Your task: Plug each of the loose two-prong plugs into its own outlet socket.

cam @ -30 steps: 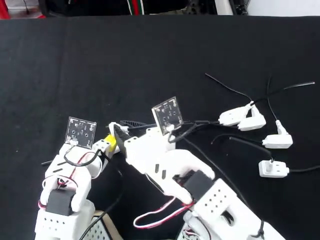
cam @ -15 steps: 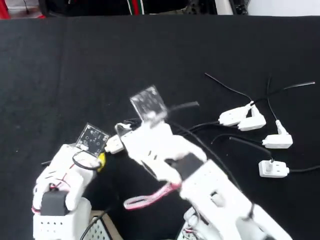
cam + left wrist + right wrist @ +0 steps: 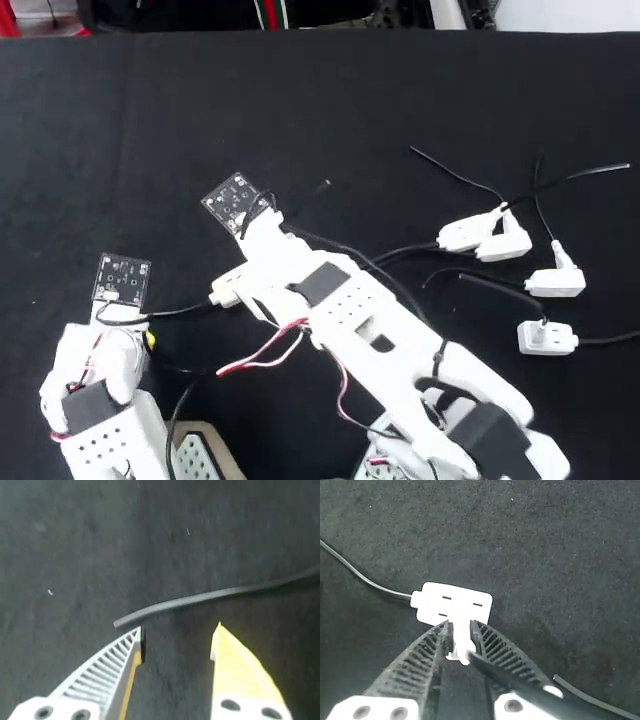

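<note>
In the right wrist view my right gripper (image 3: 460,626) is shut on a small white plug (image 3: 459,649). The plug's front end touches a white outlet socket (image 3: 453,605) that has narrow slots on its top and a thin black lead (image 3: 365,580) running off it. From above, the right arm (image 3: 330,300) stretches across to the left, and a white piece (image 3: 228,291) with a black cable shows at its side. My left gripper (image 3: 177,635) is open over the black cloth, and the cut end of a black cable (image 3: 200,598) lies just beyond its fingertips.
Several more white plugs and sockets lie at the right: a pair (image 3: 485,236), one (image 3: 555,283) and another (image 3: 547,337), with black leads trailing around them. The left arm (image 3: 95,385) sits at the near left. The black table (image 3: 300,100) stretches away beyond.
The right arm has swung left and stretched out further over the table. The left arm has drawn back to the near left, apart from the right gripper.
</note>
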